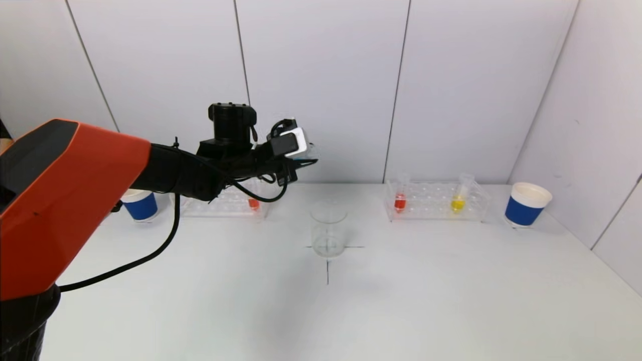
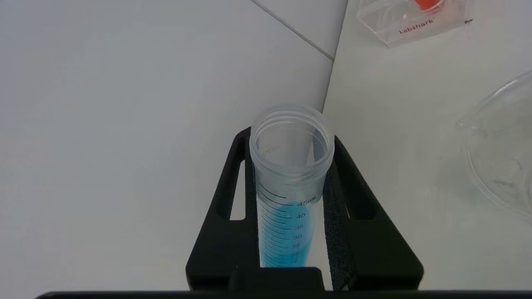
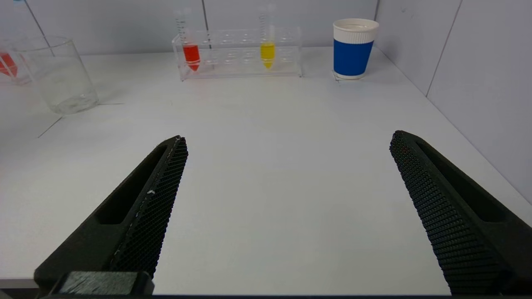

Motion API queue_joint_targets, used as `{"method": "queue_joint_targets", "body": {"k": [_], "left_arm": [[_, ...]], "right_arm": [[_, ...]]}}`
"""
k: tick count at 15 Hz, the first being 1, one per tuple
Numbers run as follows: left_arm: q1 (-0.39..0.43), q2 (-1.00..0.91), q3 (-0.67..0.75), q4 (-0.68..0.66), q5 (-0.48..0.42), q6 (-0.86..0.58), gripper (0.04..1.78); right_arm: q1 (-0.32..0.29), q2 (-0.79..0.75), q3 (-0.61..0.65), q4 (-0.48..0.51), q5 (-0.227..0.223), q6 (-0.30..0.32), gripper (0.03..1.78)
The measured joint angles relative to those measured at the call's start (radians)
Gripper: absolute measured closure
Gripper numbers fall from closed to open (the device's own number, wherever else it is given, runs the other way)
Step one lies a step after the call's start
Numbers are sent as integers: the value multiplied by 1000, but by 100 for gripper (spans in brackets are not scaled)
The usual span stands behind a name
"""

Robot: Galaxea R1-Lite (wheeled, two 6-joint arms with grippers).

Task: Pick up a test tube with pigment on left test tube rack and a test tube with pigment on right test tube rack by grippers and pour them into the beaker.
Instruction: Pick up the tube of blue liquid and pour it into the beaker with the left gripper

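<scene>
Holding a test tube of blue pigment (image 2: pixel 286 216) above the tabletop (image 1: pixel 351 311), the left end effector (image 2: pixel 291 207) is clamped on it, left of and higher than the beaker (image 1: pixel 328 229).

Going left to right: a blue cup (image 1: pixel 140 204), the left rack (image 1: pixel 225 203) with a red tube (image 1: pixel 254 203), the clear beaker at centre, the right rack (image 1: pixel 435 201) with a red tube (image 1: pixel 399 200) and a yellow tube (image 1: pixel 458 202), another blue cup (image 1: pixel 526 204). The right end effector (image 3: pixel 286 216) is raised above the tabletop at the near right, fingers spread wide apart, gripping nothing.
</scene>
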Motion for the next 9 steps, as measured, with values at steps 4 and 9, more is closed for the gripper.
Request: {"method": "queue_joint_targets", "body": {"k": [4,9], "left_arm": [[0,14,22,-53,-56,94,137],[-10,34,82,-227,-113,114,137]], "right_arm": [[0,0,0,0,0,0,4],[0,0,0,0,-1,0,4]]}}
